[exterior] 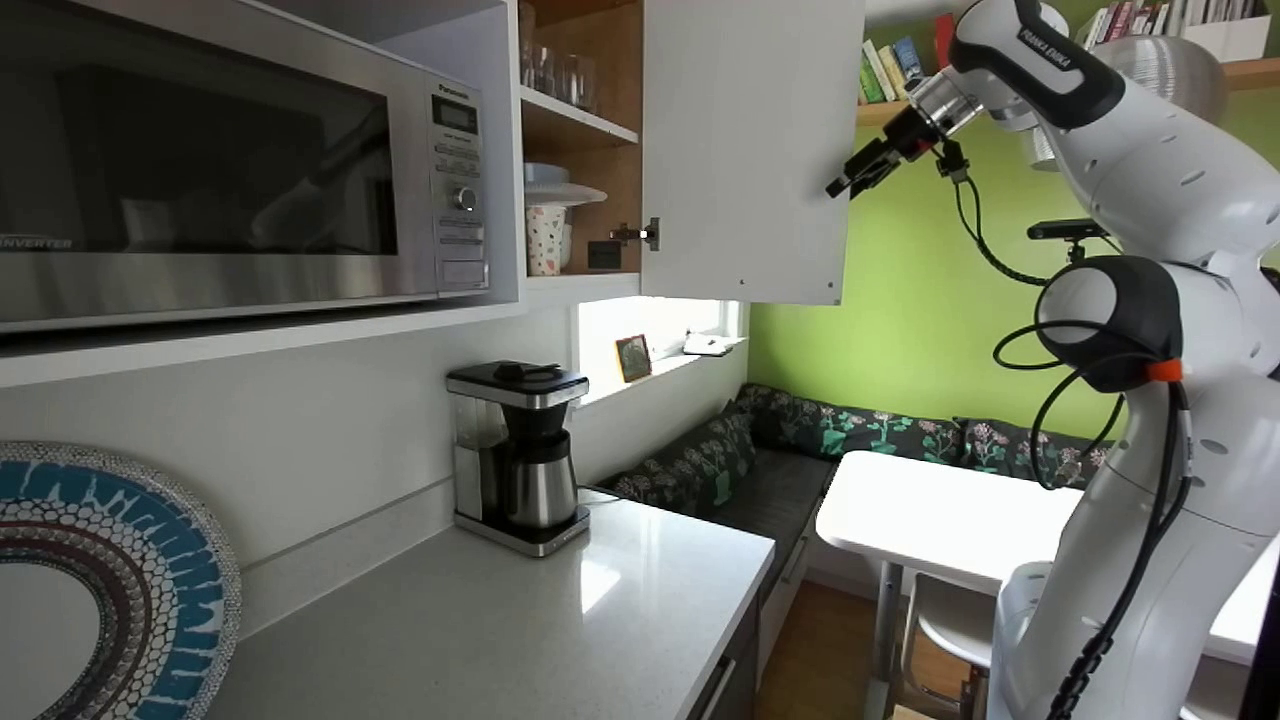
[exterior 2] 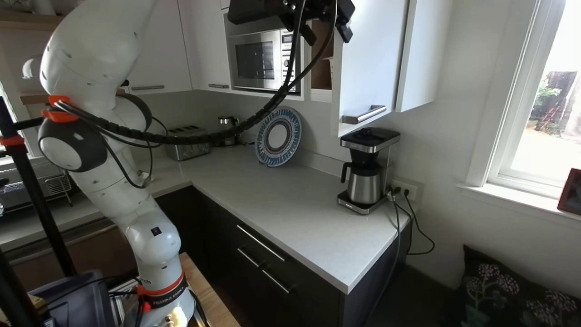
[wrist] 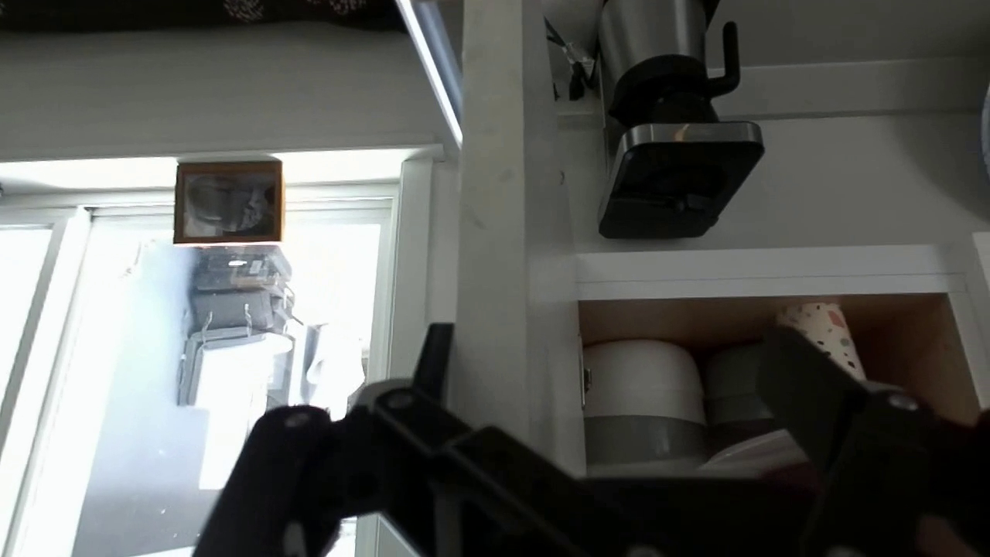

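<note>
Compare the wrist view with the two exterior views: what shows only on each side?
Only the wrist view: the fronts of a white container and a grey container inside the cupboard; at most a pale edge shows elsewhere.

Only the exterior views: the microwave and the robot arm in both; the toaster in an exterior view; the white table in an exterior view.

Shared: the coffee maker (upside down in the wrist view), the open cupboard door, the picture frame and the gripper.
</note>
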### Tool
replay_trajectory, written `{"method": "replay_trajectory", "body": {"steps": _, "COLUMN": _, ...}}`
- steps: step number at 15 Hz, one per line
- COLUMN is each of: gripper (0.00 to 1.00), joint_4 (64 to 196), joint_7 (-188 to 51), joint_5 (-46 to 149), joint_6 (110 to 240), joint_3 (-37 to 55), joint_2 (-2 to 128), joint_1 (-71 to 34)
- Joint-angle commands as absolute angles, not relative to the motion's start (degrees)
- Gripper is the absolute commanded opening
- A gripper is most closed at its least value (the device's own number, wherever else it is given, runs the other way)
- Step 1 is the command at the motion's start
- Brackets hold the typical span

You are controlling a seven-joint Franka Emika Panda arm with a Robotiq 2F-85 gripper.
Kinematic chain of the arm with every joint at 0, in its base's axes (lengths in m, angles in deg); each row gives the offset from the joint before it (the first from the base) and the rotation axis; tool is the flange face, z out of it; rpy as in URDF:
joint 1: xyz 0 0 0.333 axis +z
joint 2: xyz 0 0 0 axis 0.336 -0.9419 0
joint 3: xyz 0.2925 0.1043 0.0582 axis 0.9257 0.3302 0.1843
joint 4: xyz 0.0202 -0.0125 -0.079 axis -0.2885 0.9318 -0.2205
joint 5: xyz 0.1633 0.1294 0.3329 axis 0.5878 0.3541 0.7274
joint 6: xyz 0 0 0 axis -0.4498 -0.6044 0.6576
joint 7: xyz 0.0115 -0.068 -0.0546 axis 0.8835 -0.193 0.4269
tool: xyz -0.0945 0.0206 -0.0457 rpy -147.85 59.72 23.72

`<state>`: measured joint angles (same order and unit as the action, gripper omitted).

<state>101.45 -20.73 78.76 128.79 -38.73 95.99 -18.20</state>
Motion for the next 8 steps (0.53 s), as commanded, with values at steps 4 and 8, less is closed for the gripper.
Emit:
{"method": "replay_trajectory", "body": {"steps": 4, "gripper": 1.00, "joint_4": 103.2, "joint_7": -25.7, "joint_5": 83.9, "joint_6": 127.6, "joint_3": -37.8, "joint_2": 97.2, "joint_1": -16.6}}
{"method": "replay_trajectory", "body": {"steps": 8, "gripper": 1.00, "joint_4": 102.5, "joint_7": -31.2, "joint_5": 86.3, "joint_6": 125.0, "joint_3": -35.8, "joint_2": 97.8, "joint_1": -16.0}}
